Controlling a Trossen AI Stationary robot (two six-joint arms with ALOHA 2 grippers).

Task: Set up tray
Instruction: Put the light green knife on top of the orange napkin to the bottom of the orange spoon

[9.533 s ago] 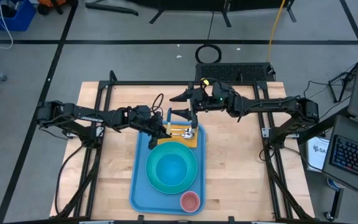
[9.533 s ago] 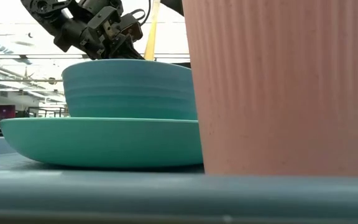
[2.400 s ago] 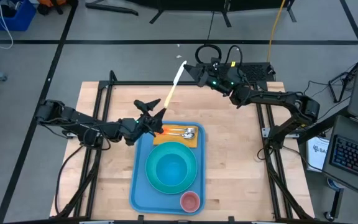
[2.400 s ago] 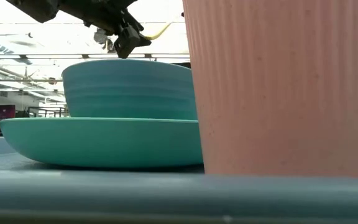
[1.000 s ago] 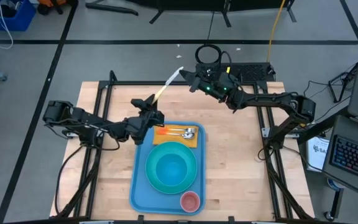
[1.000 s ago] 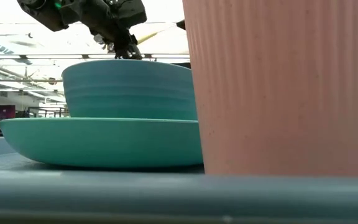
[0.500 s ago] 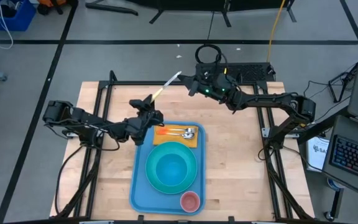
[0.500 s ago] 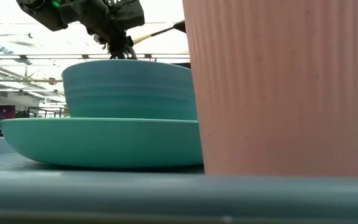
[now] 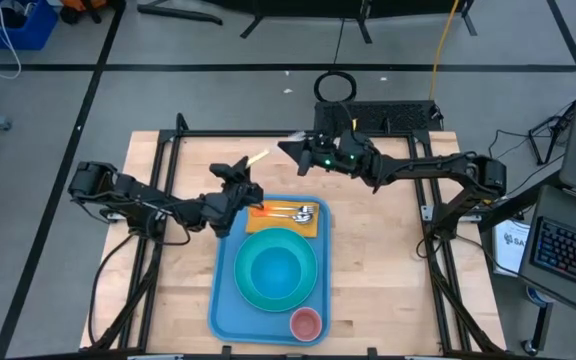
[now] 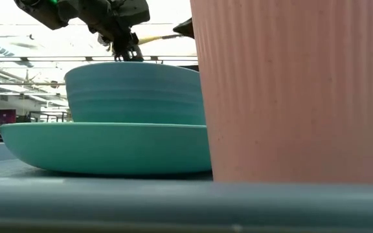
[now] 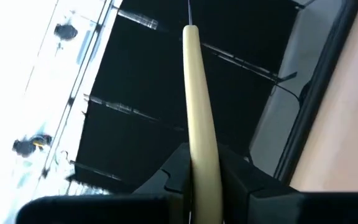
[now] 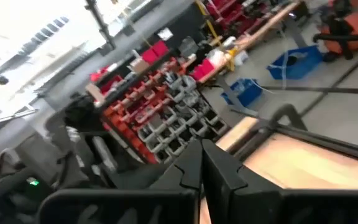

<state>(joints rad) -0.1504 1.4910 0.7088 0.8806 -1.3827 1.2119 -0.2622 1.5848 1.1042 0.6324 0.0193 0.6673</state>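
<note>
The light-blue tray (image 9: 224, 300) lies lengthwise on the middle of the wooden table (image 9: 378, 270). On it sit a turquoise plate (image 9: 251, 290) with a bowl (image 9: 274, 270) nested in it, a pink cup (image 9: 305, 323) at the near corner, and an orange napkin (image 9: 286, 218) across the far end with a metal fork and spoon (image 9: 298, 211) lying on it.

The left gripper (image 9: 238, 180) hovers just off the tray's far left corner, its fingers (image 11: 173, 174) clamped on a pale yellow stick (image 9: 257, 158), probably a knife handle, that points away toward the table's far edge. The right gripper (image 9: 290, 150) hangs beyond the tray's far end, over bare wood, jaws pressed shut on nothing, its tip near the stick's far end.

The table stands in a black frame on a grey floor. A coiled cable (image 9: 334, 86) lies behind it, a keyboard (image 9: 573, 255) to the right, and shelves of red bins (image 12: 160, 118) stand farther off.
</note>
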